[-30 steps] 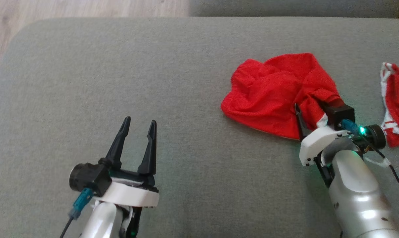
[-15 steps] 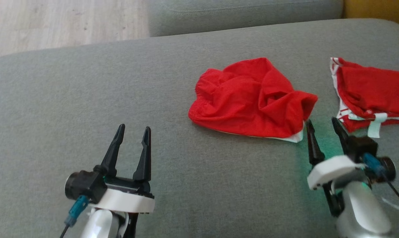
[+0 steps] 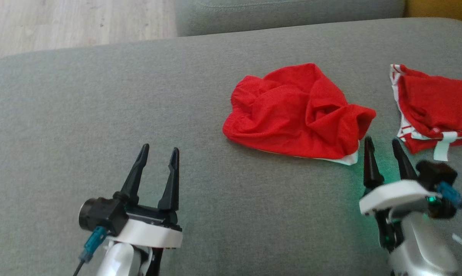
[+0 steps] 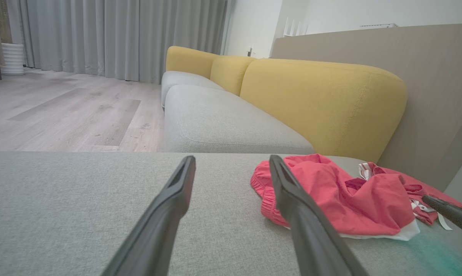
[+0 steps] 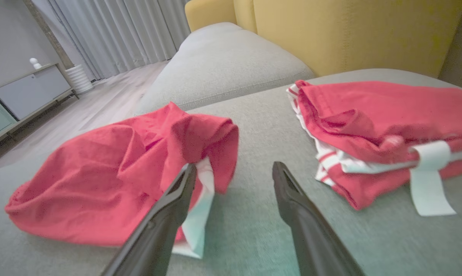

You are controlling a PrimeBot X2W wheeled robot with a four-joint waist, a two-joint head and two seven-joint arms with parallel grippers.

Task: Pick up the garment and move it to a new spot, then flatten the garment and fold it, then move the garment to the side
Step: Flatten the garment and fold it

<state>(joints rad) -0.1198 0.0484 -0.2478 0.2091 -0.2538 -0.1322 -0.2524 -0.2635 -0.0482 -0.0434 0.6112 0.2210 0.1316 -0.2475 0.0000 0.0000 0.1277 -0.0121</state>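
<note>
Nearest me, my left gripper (image 3: pixel 161 148) hangs spread and empty over the bare cushion (image 3: pixel 81 115), well left of the work. My right gripper (image 3: pixel 382 140), also spread and holding nothing, sits just off the near-right corner of the crumpled red garment (image 3: pixel 292 115), which lies mid-cushion with its long axis running left-right. I judge the right arm the closer one. A folded red garment (image 3: pixel 434 107) lies further right.

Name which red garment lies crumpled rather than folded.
The crumpled garment left of the right gripper; the striped garment to its right lies folded with white trim.
</note>
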